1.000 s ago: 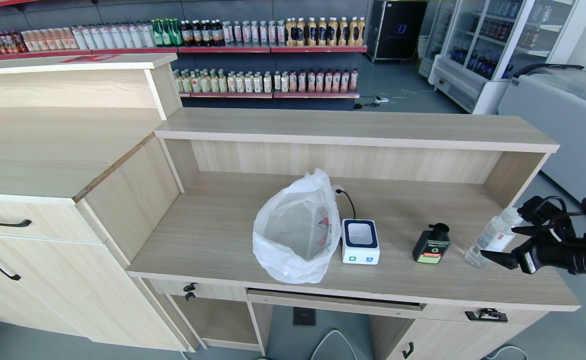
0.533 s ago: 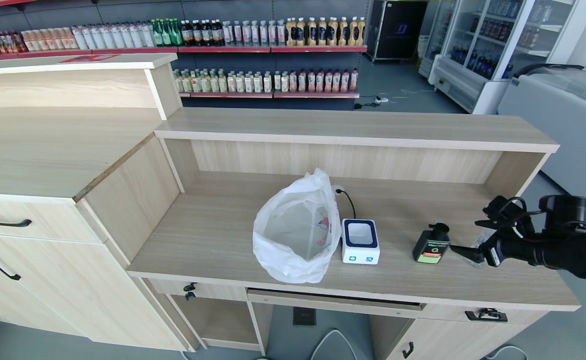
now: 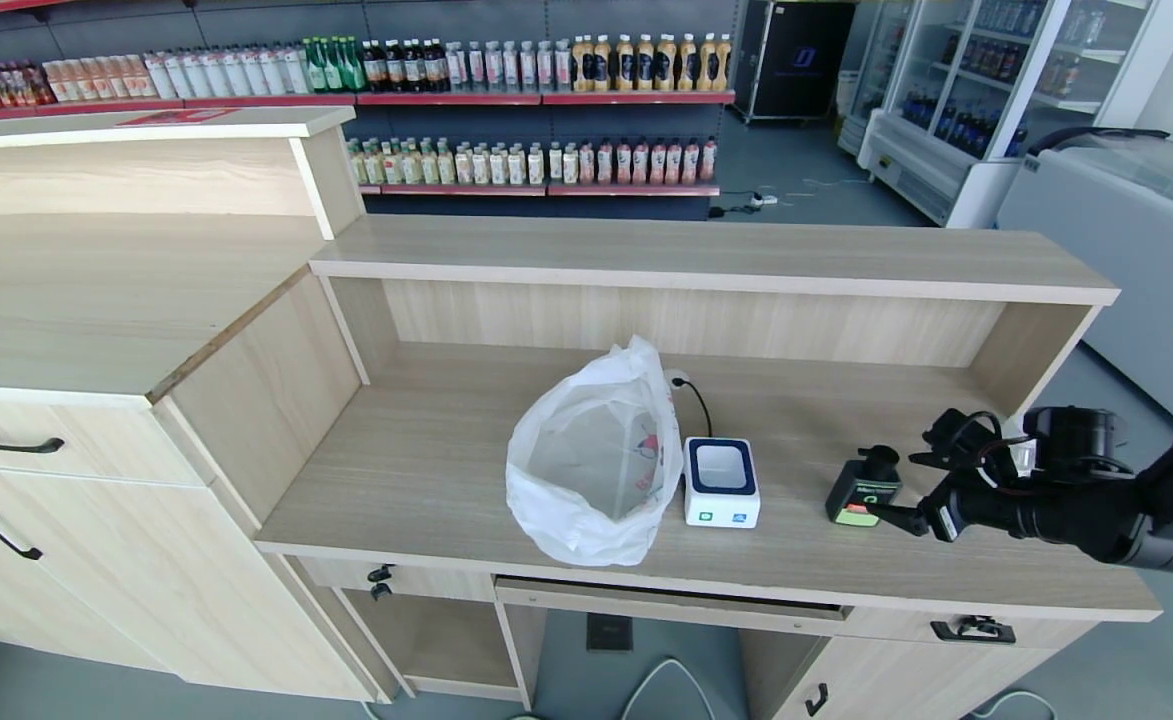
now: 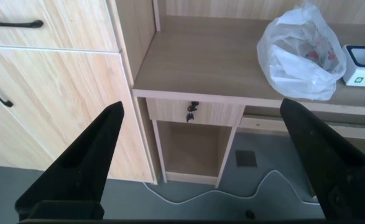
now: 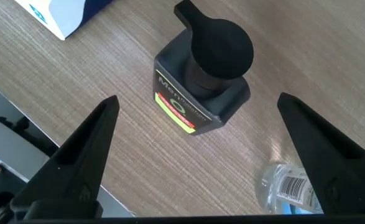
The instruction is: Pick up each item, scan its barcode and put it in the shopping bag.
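Right gripper (image 3: 896, 488), fingers wide apart, lined up on pump bottle (image 3: 864, 492). I'd centre, clamp square body below pump head. Clear bottle (image 5: 288, 186) around its 3 o'clock, don't bump.

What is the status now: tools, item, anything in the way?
Left tool open, low, off the counter. Right tool open, facing the pump bottle, no grip. Clear bottle close beside it, may crowd the grasp.

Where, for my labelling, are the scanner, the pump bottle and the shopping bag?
scanner (image 3: 721, 470): head view, top window.
pump bottle (image 5: 213, 59): right wrist view, black pump head.
shopping bag (image 3: 591, 460): head view, inner wall.
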